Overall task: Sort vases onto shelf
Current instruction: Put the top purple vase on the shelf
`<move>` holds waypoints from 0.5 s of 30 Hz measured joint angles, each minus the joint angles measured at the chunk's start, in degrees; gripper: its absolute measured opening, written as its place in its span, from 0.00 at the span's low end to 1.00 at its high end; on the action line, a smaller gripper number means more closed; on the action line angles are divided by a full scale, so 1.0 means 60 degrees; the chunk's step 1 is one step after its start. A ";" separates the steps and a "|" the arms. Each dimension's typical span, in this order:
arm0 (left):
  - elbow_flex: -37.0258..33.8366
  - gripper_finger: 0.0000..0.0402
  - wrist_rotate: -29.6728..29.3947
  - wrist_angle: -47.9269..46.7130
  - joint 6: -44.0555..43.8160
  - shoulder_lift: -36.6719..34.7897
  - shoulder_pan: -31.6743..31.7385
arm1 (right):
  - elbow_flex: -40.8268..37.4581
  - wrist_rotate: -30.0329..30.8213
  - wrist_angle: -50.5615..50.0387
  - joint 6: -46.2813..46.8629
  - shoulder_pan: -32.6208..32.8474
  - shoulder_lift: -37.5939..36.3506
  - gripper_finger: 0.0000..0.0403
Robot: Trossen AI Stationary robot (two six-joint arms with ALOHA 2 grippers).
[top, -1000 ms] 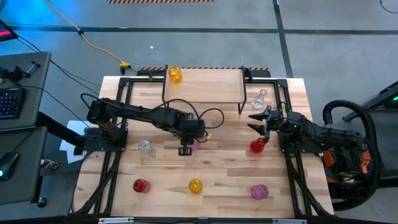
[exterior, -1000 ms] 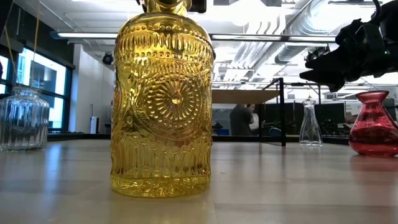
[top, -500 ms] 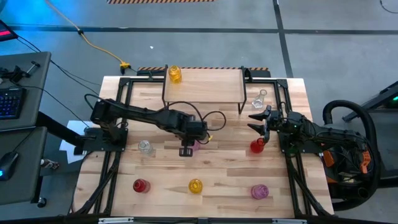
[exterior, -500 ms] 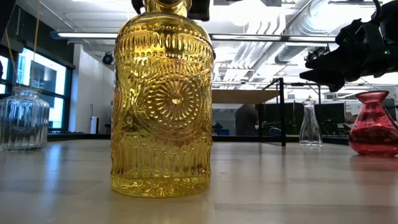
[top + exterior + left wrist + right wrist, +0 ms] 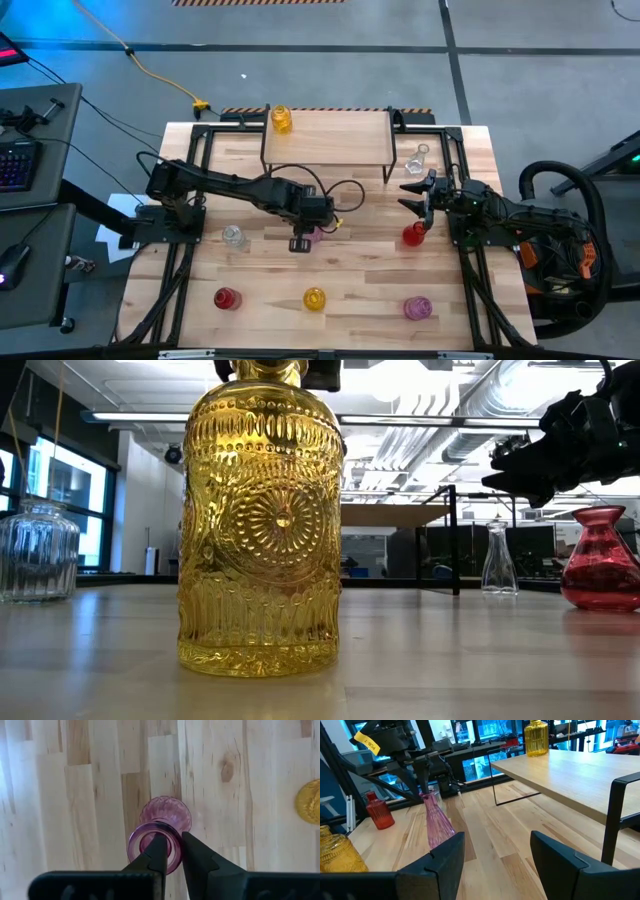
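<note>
Since the earlier frames the left gripper (image 5: 299, 243) has drawn its fingers (image 5: 159, 851) together on the rim of a pink vase (image 5: 162, 833); nothing else on the table (image 5: 370, 290) has shifted. At the table's far edge stands the shelf (image 5: 335, 140), its wood top level on black legs, with one yellow vase (image 5: 282, 119) upright at its left end. From the table's left edge the left arm reaches to the centre, wrist turned down, so the gripper comes onto the pink vase from directly above. That vase stands upright, long axis vertical and mouth up; one finger sits inside the mouth and the other outside, pinching the lip. From the right edge the right arm extends low and roughly level, and the right gripper (image 5: 416, 196) hangs with fingers spread, holding nothing, just above a red vase (image 5: 415, 234) that stands upright near the right edge. A clear vase (image 5: 416, 159) stands beside the shelf's right legs. Another clear vase (image 5: 233, 237) stands upright left of centre. Along the near edge, all upright and well apart, stand a red vase (image 5: 227, 298), a yellow vase (image 5: 314, 299) and a second pink vase (image 5: 417, 308).
</note>
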 joint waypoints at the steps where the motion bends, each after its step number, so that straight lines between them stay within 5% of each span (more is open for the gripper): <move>1: -0.0004 0.05 -0.0018 0.0010 0.0027 0.0003 -0.0001 | 0.0000 0.0000 0.0000 0.0000 0.0000 0.0000 0.52; 15: 0.0795 0.01 -0.0347 -0.1009 0.0404 -0.0047 -0.0072 | -0.0001 0.0000 0.0000 0.0000 -0.0004 0.0000 0.52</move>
